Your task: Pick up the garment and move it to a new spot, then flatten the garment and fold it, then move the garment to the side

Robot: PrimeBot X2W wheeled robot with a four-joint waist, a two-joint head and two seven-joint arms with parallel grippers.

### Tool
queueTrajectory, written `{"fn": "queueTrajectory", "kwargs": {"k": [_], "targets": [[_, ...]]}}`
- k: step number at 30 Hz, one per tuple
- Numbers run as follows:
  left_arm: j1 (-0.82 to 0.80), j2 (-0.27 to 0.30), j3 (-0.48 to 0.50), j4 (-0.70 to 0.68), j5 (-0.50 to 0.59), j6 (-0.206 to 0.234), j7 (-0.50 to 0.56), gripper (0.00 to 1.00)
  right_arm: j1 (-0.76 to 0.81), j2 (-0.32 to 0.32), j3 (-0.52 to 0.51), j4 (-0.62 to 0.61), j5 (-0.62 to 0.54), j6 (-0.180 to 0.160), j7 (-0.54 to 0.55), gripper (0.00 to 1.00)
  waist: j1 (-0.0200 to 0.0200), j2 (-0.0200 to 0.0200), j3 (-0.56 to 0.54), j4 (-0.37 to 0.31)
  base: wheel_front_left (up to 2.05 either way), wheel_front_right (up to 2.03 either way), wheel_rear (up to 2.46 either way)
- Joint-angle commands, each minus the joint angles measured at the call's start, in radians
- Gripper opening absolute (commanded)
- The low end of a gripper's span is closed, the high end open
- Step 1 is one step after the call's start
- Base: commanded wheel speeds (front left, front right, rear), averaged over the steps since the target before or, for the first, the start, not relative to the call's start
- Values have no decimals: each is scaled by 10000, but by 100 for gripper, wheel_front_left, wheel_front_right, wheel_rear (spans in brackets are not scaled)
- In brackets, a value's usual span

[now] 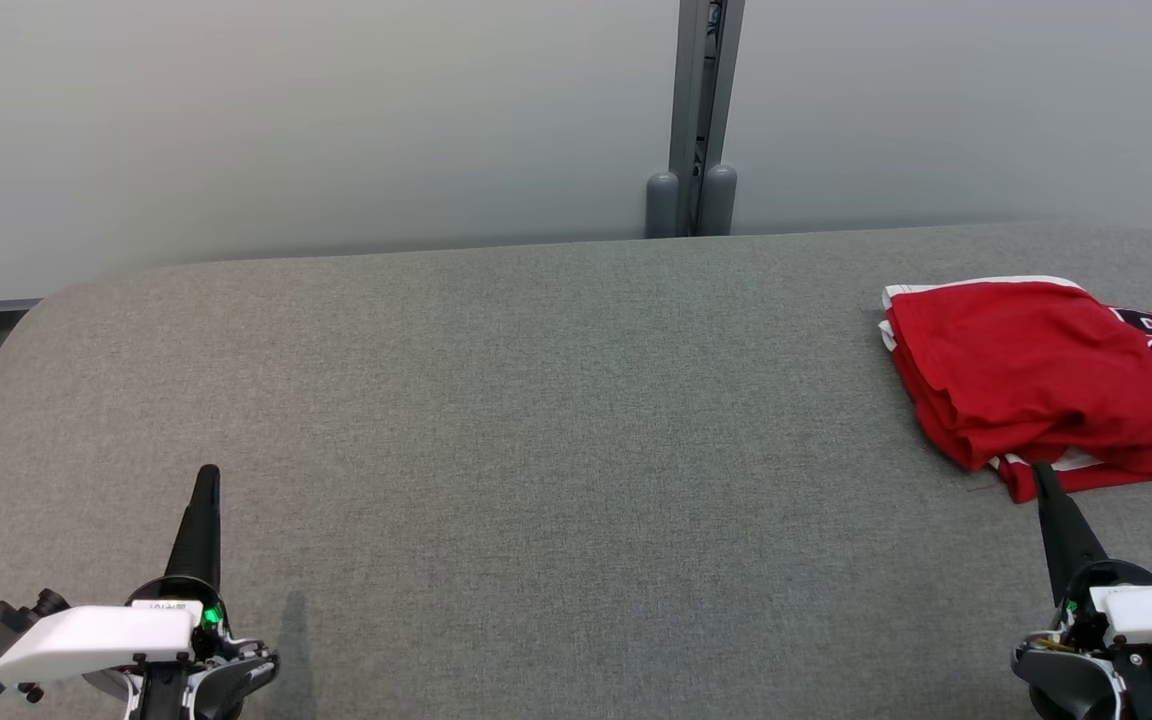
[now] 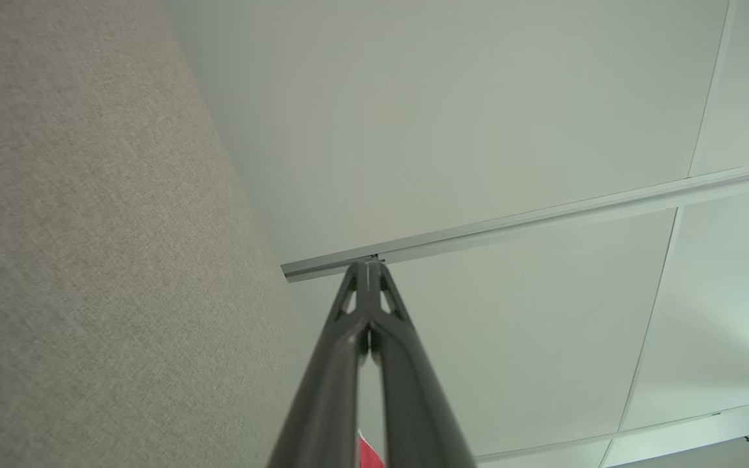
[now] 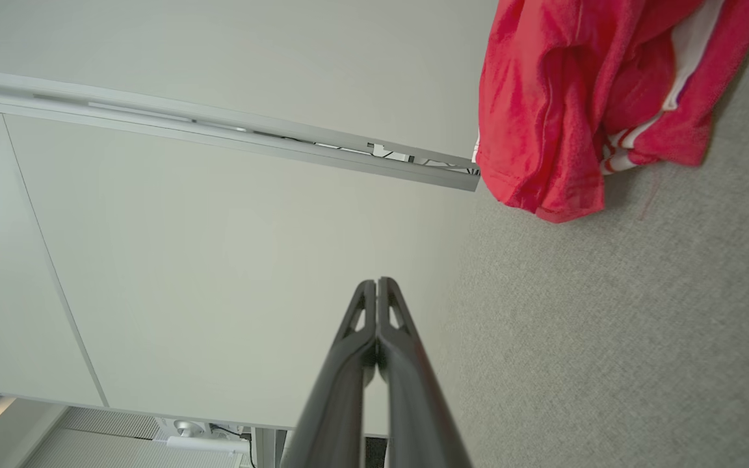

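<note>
Head view: I see my left gripper and right gripper nearest, both pinched closed and empty; the folded red garment lies at the right edge of the grey table. Left wrist: fingers together. Right wrist: fingers together, garment ahead, not touching.

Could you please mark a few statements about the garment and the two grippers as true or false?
1. The red garment with white trim lies at the right end of the grey fabric-covered table. True.
2. The right gripper is clamped on the garment. False: it is shut on nothing, apart from the cloth.
3. The left gripper is shut. True.
4. The garment is spread flat over the table's middle. False: it lies bunched in layers at the right.
</note>
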Motion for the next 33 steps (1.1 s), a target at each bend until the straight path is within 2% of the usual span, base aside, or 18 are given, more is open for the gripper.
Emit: {"fn": "queueTrajectory", "kwargs": {"k": [1, 22, 33], "targets": [[-176, 64, 66, -72, -232, -91, 81, 0, -111, -14, -67, -5, 226, 4, 75, 0, 0, 0, 2, 2, 0, 0, 0], [-348, 72, 173, -85, -1584, -94, 461, 0, -206, 127, -299, 32, 1464, 4, 463, 0, 0, 0, 32, 33, 0, 0, 0], [-317, 71, 168, -80, -1546, -93, 461, 0, -200, 125, -295, 33, 1411, 4, 446, 0, 0, 0, 32, 33, 0, 0, 0]]}}
